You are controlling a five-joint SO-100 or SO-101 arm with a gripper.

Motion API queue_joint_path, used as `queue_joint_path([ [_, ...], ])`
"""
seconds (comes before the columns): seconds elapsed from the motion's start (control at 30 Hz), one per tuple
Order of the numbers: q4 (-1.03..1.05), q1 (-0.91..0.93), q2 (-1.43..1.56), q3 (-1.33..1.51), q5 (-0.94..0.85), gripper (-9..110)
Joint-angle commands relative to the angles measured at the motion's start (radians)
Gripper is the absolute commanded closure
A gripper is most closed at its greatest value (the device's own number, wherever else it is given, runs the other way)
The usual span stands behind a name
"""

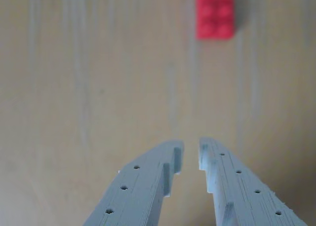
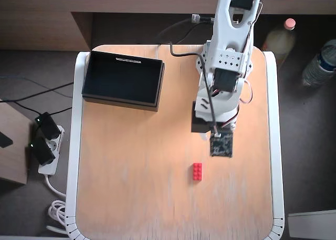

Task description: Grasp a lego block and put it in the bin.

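Observation:
The lego block (image 1: 215,12) is a small red studded brick lying at the top edge of the wrist view, ahead of and slightly right of my gripper (image 1: 191,154). The two grey fingers stand almost together with only a narrow slit between the tips and nothing in it. In the overhead view the lego block (image 2: 198,171) lies on the wooden table, just below and left of the arm's wrist (image 2: 220,144); the fingertips are hidden under the arm there. The bin (image 2: 119,100), a shallow black box, sits at the table's upper left corner, far from the brick.
The white arm (image 2: 231,45) is mounted at the table's top edge. The table (image 2: 131,171) has a white rim. A power strip (image 2: 44,145) and cables lie on the floor to the left; bottles (image 2: 278,38) stand to the right.

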Motion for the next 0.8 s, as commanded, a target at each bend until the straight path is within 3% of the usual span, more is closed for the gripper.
queue_joint_path([
  [0.0, -0.031, 0.046, -0.161, -0.242, 0.015, 101],
  [0.37, -0.325, 0.078, -0.466, -0.305, 0.031, 101],
  [0.77, -0.341, 0.040, -0.672, -0.420, -0.035, 96],
])
